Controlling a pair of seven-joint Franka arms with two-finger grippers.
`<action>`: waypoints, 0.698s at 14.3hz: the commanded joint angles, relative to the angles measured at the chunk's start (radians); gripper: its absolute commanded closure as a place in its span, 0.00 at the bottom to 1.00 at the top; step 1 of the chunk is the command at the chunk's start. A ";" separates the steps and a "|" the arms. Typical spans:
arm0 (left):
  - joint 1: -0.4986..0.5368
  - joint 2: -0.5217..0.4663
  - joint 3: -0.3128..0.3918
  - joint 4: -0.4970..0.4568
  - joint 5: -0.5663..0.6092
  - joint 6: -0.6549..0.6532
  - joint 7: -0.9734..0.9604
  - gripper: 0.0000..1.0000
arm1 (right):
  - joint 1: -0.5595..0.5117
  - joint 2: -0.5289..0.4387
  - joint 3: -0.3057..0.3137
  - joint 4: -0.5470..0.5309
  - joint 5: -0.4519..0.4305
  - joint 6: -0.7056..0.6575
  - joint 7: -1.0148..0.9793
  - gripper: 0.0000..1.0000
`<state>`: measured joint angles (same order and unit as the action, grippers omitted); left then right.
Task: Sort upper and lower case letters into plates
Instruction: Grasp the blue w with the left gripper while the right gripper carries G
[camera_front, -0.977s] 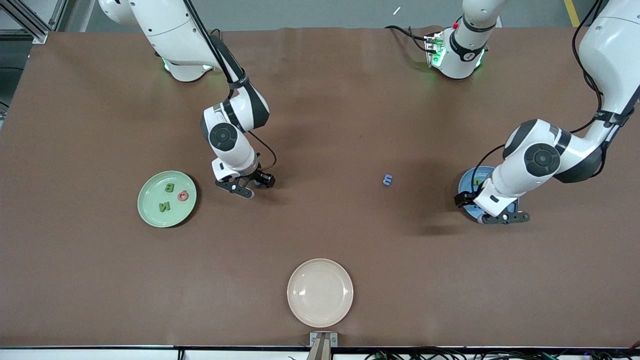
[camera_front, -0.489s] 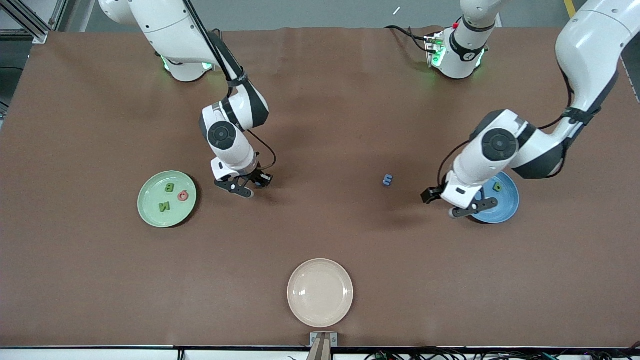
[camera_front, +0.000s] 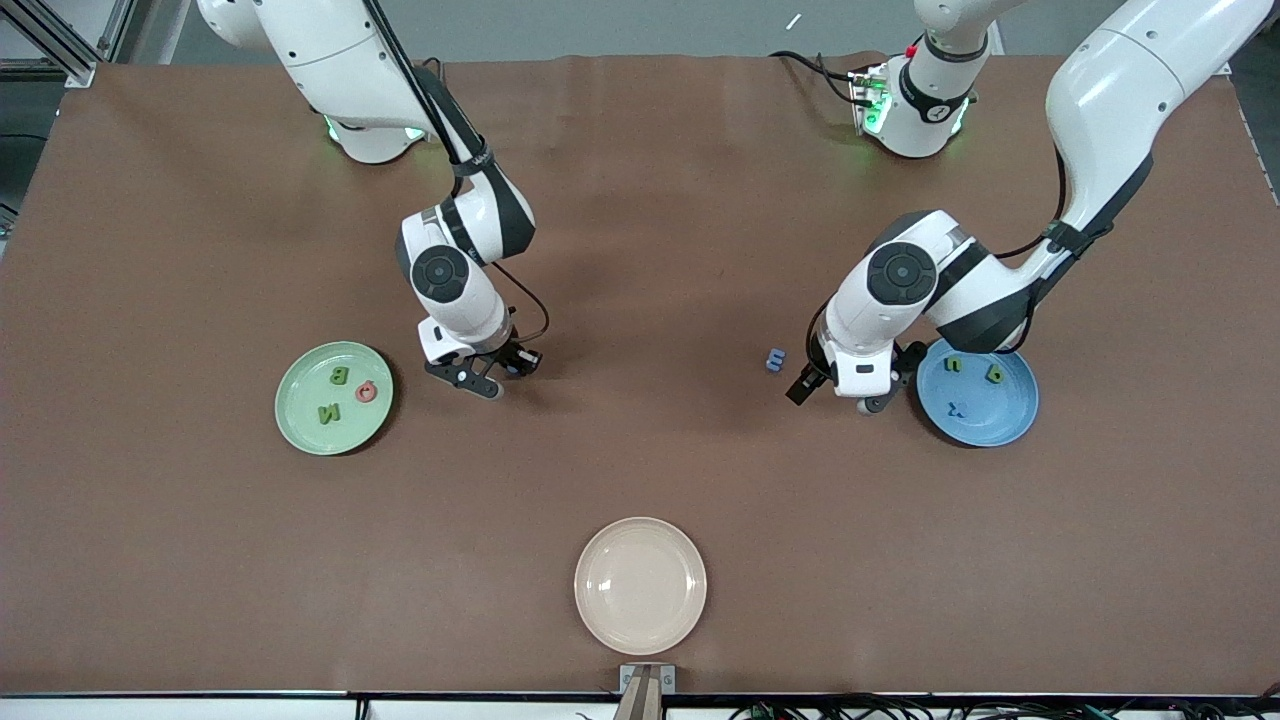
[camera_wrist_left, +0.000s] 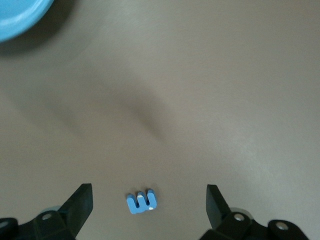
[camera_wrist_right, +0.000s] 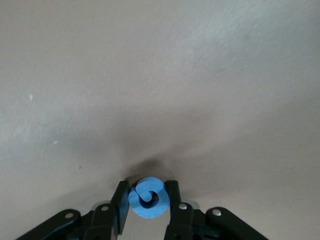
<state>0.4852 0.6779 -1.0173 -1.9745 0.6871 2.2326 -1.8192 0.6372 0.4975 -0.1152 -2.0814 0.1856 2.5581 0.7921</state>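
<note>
Plates of equal size, round and shallow, sat at the two ends of the brown counter (camera_front: 640, 200). The mint green plate (camera_front: 300, 415), toward the right arm's end, held a green "B" (camera_front: 339, 376), a green "N" (camera_front: 328, 412) and a pink ring-shaped letter (camera_front: 366, 392). The blue plate (camera_front: 1000, 425), toward the left arm's end, held two green letters (camera_front: 975, 368) and one blue letter (camera_front: 957, 407), too small to read. A cream-white plate (camera_front: 640, 585) lay nearest the front camera with nothing in it.

The right gripper (camera_wrist_right: 148, 200), low over the counter just beside the mint green plate, was clamped on a blue curled letter (camera_wrist_right: 147, 197), its fingers pressing both sides. The left gripper (camera_wrist_left: 149, 205) hung between the blue plate and a blue lowercase "m" (camera_front: 776, 359), its fingers spread wide and holding nothing; in the left wrist view the "m" lay flat on the counter between them.
</note>
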 joint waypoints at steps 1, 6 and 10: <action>-0.055 0.018 0.034 0.019 -0.017 -0.010 -0.139 0.00 | -0.069 -0.036 -0.003 0.078 0.003 -0.158 -0.089 1.00; -0.209 0.028 0.164 0.013 -0.012 0.027 -0.252 0.01 | -0.230 -0.132 -0.015 0.073 -0.006 -0.303 -0.356 1.00; -0.212 0.045 0.166 0.006 -0.005 0.059 -0.247 0.04 | -0.336 -0.171 -0.020 0.009 -0.069 -0.302 -0.508 1.00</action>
<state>0.2713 0.7186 -0.8536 -1.9717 0.6851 2.2724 -2.0641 0.3468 0.3695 -0.1494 -2.0067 0.1506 2.2432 0.3365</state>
